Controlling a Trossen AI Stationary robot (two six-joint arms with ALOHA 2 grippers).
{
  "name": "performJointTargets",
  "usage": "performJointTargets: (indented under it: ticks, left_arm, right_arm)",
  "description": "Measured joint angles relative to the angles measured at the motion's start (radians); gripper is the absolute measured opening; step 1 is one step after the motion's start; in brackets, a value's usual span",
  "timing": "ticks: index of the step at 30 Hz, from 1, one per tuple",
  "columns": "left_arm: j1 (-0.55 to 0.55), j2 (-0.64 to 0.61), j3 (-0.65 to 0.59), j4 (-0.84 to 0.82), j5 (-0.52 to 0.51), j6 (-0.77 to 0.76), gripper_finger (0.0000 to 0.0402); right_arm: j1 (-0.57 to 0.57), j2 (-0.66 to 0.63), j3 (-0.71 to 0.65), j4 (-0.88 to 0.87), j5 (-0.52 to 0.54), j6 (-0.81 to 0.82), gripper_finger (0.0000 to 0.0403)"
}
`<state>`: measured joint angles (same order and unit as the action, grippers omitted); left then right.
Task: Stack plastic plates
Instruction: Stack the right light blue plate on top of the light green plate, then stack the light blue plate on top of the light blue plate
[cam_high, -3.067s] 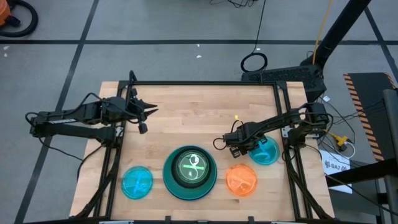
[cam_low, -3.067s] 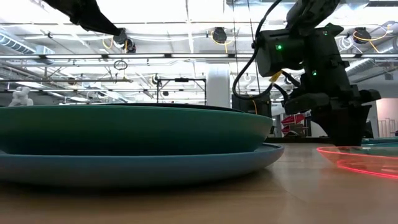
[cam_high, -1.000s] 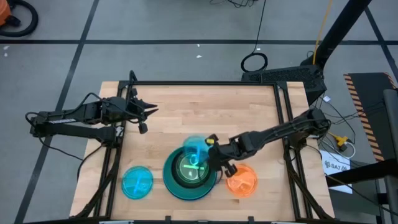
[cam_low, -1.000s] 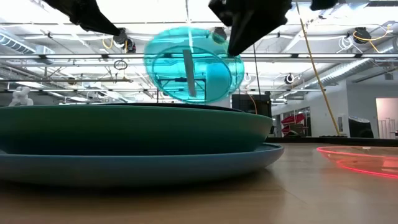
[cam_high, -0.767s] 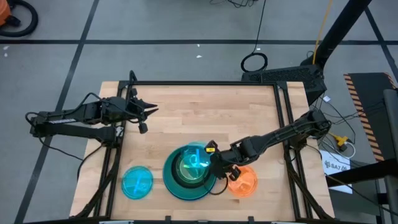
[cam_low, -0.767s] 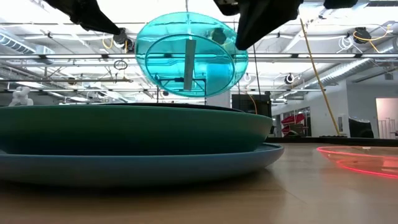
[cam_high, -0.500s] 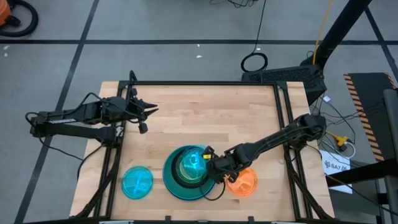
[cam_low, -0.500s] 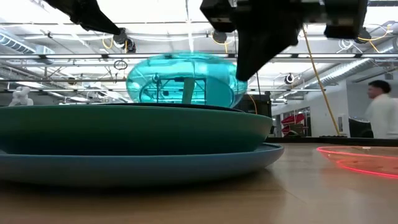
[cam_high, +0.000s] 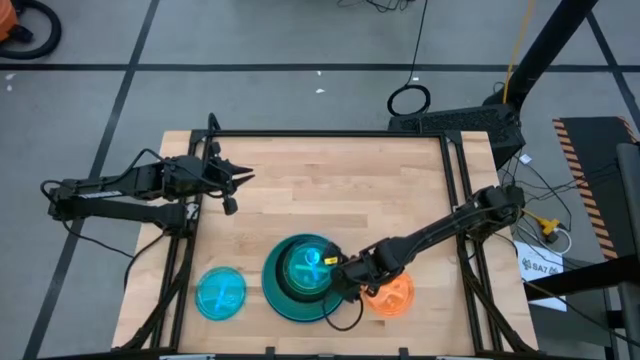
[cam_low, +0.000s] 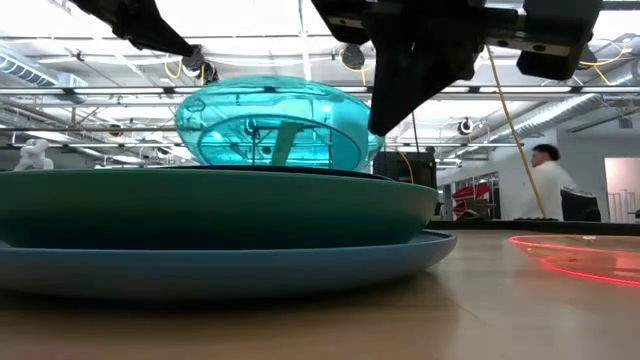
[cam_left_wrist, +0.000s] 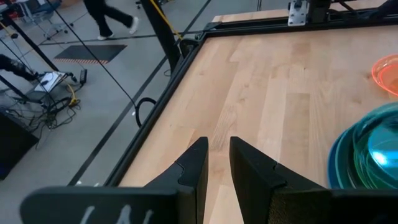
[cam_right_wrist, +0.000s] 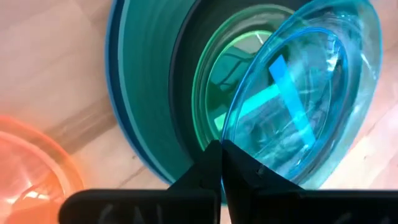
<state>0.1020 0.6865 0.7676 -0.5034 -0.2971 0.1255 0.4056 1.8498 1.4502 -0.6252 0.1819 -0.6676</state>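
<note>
The pale wood surface (cam_high: 320, 190) carries three things along its near edge: a cyan plate (cam_high: 220, 294), a big blue plate (cam_high: 277, 297) and an orange plate (cam_high: 394, 296).

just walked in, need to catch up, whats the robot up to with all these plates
It is stacking plastic plates. The right gripper, fingers shut on the rim of a small translucent teal plate, holds it tilted just above the stack of larger plates near the table's front edge. A cyan plate and an orange plate lie loose on either side of the stack. The left gripper waits over the table's back left, holding nothing.
</note>
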Motion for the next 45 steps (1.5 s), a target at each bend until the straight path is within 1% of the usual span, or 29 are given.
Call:
performJointTargets:
  ticks: [4,10,20,26,29,38,42,45]
  left_arm:
    - [0.000,0.000,0.000,-0.001,0.000,0.000,0.0074]
    - [0.000,0.000,0.000,-0.001,0.000,0.000,0.0074]
    - [0.000,0.000,0.000,-0.001,0.000,-0.004,0.0074]
    - [0.000,0.000,0.000,-0.001,0.000,-0.004,0.0074]
    - [0.000,0.000,0.000,-0.002,0.000,-0.004,0.0074]
    - [0.000,0.000,0.000,-0.002,0.000,-0.007,0.0074]
    - [0.000,0.000,0.000,-0.002,0.000,-0.007,0.0074]
    - [0.000,0.000,0.000,-0.002,0.000,-0.008,0.0074]
  right_arm:
    - [0.003,0.011,0.000,0.027,0.000,0.016,0.0001]
    - [0.002,0.031,0.000,0.036,0.001,0.057,0.0014]
    - [0.002,0.036,0.000,0.047,0.003,0.063,0.0019]
    - [0.000,0.036,0.000,0.094,0.004,0.160,0.0024]
    - [-0.003,0.036,0.000,0.093,0.003,0.181,0.0041]
    - [-0.013,0.036,0.000,0.095,0.002,0.225,0.0120]
    - [-0.012,0.036,0.000,0.094,0.003,0.222,0.0143]
    - [-0.012,0.031,-0.001,0.088,0.013,0.238,0.0150]
